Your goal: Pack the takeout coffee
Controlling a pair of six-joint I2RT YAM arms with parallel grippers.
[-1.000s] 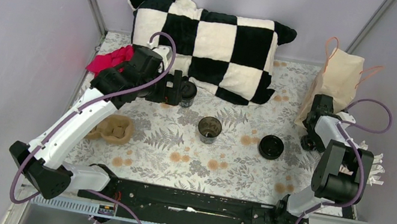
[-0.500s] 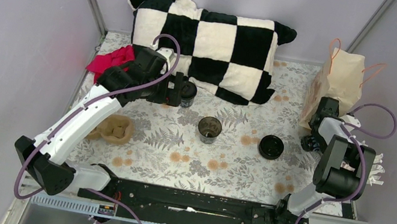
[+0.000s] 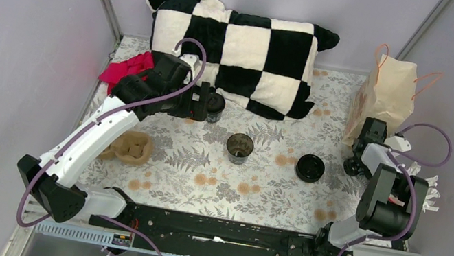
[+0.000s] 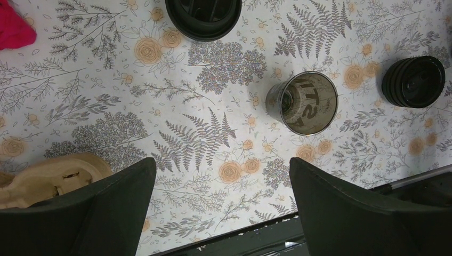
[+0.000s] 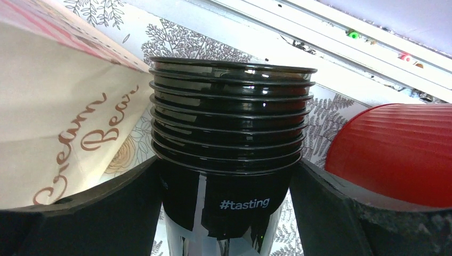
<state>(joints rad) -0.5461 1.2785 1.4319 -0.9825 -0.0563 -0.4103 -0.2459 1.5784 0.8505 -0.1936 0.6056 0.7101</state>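
A black cup with a lid (image 3: 215, 104) stands in front of the pillow and shows at the top of the left wrist view (image 4: 203, 16). A second black cup (image 3: 240, 147) stands open without a lid mid-table (image 4: 308, 104). A stack of black lids (image 3: 310, 168) lies to its right (image 4: 416, 80). My left gripper (image 3: 198, 103) hangs open and empty above the table beside the lidded cup (image 4: 221, 173). My right gripper (image 3: 353, 159) grips a nested stack of black cups (image 5: 230, 138) (image 3: 351, 165), touching both sides; the stack sits by the bag.
A brown pulp carrier (image 3: 131, 147) lies at the left (image 4: 50, 178). A red cloth (image 3: 124, 69) and a checkered pillow (image 3: 244, 47) lie at the back. A paper bag (image 3: 384, 92) stands far right (image 5: 64, 106), with a red cup (image 5: 397, 152) and white straws (image 3: 427, 191) nearby.
My right gripper has drawn slightly toward the near side, and the paper bag stands more upright. My left arm has shifted slightly, its gripper still beside the lidded cup.
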